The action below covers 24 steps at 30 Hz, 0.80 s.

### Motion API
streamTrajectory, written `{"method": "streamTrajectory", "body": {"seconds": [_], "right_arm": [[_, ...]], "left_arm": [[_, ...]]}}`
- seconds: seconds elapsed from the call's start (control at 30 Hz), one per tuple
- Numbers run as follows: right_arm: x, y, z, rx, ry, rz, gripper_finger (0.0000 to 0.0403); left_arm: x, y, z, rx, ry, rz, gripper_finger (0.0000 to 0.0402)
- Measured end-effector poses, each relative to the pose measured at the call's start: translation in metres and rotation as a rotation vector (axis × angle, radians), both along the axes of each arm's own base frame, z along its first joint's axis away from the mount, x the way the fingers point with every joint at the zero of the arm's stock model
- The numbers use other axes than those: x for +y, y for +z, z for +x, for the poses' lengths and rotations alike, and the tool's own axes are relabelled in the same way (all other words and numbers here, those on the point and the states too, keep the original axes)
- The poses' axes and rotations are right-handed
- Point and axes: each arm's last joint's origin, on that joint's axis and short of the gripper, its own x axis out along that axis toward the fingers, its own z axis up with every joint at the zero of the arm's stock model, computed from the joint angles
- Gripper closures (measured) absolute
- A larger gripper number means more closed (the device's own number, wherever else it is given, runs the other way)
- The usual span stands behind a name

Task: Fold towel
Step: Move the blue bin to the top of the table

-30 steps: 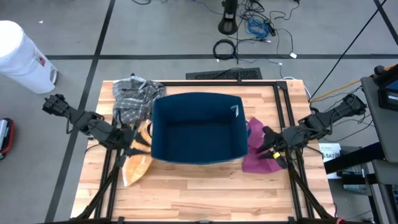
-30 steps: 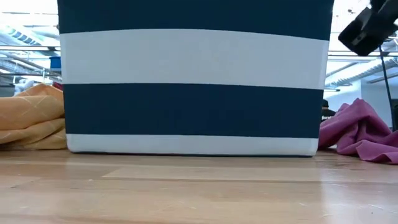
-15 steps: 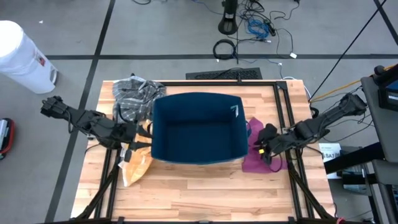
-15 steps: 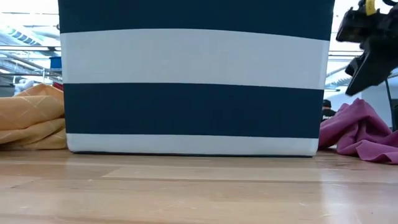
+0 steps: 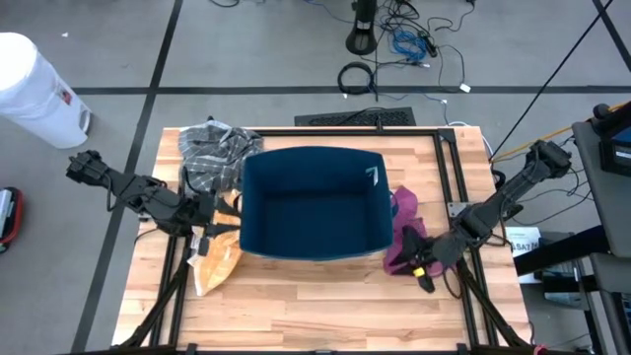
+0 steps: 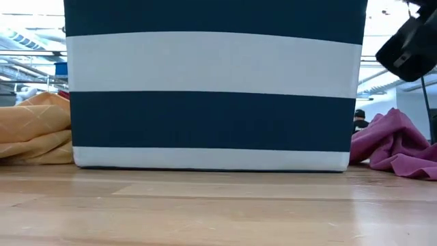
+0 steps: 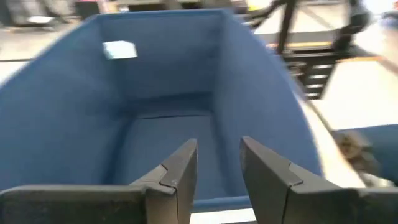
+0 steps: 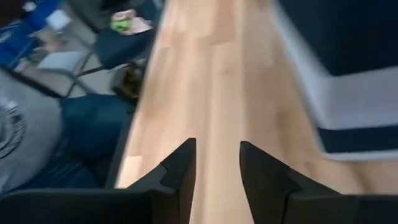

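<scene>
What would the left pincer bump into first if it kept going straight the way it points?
Probably the blue bin. The left pincer, open and empty, points over the near rim into it, so it would likely hit the inside.

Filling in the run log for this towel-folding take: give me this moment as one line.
left gripper: open, empty, at bin left rim | right gripper: open, empty, over table by pink towel | orange towel, grey towel: unfolded

High view looks straight down; low view sits level, close against the striped bin [image 6: 215, 85], which both share.
</scene>
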Motion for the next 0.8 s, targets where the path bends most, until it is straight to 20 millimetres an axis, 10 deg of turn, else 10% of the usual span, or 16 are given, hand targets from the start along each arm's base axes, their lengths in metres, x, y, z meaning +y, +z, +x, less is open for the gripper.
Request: {"method": "streamTrajectory", "body": {"seconds": [0.8], "right_arm": [[0.046, -0.032, 0.029, -0.197, 0.048, -0.255, 0.0293]], "left_arm": [[0.02, -0.017, 0.002, 0.015, 0.597, -0.216, 0.0273]]}}
